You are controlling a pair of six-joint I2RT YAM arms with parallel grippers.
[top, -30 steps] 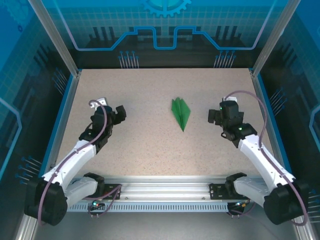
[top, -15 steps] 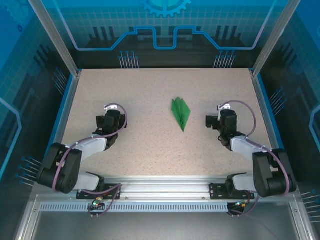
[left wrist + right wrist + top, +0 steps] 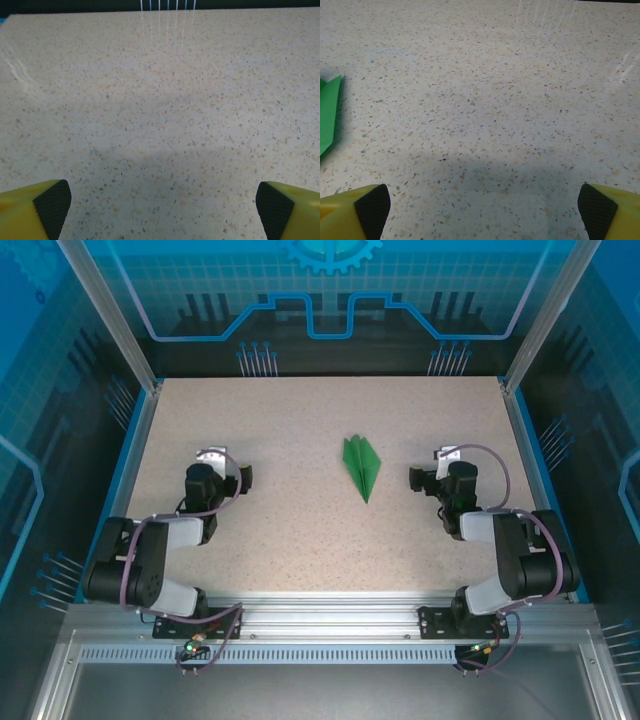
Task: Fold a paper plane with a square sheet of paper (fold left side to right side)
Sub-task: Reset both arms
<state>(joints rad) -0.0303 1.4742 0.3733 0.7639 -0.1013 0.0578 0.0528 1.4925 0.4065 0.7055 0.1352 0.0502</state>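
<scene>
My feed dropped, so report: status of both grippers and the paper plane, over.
Left gripper: jaws open, empty. Right gripper: jaws open, empty. Paper plane flat on table between them, touched by neither. Nothing in the way.

no readable text, no labels, no numbers

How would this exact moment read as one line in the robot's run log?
paper plane: folded, lying loose, untouched | left gripper: open, empty | right gripper: open, empty
</scene>
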